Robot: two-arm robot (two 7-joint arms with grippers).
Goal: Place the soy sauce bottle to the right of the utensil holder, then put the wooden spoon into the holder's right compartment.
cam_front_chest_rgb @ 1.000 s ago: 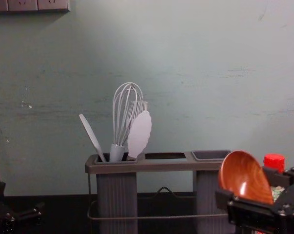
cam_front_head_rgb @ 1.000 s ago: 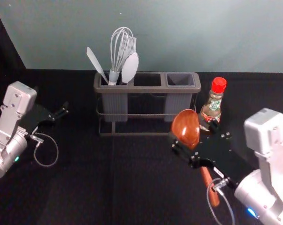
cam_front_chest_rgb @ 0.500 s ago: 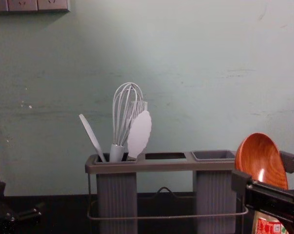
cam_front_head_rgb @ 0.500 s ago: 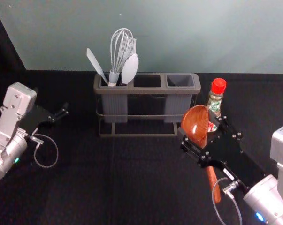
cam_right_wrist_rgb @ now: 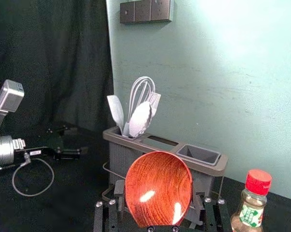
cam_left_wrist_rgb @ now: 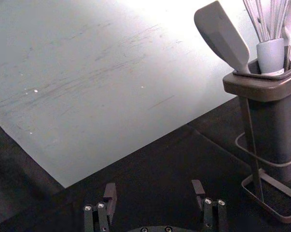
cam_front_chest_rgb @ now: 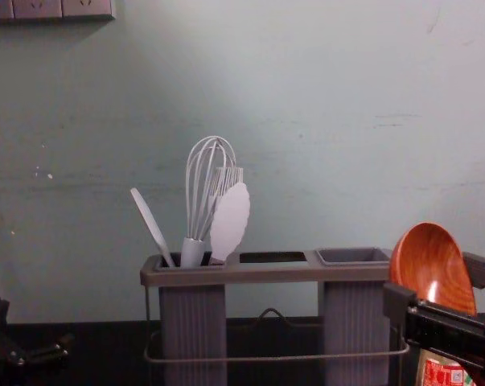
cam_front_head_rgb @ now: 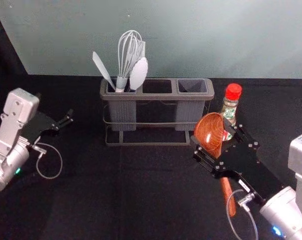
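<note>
Counter, draped in black, carries a dark utensil holder with three compartments in a row on a wire frame. Right compartment: grey cup, rim flush in the holder's top. Left tool hangs to the left of the holder; in its wrist view the left tool stands wide. Right tool, in front of the holder's right end, is closed on the wooden spoon at the lower part of the bowl. Bowl is up, handle pointing down; whether the handle touches the counter cannot be told. Soy sauce bottle, red-capped and upright, stands just to the right of the holder, partly hidden by the right tool. Left compartment contents: whisk, scallop-edged utensil, toothed utensil and leaning spatula.
</note>
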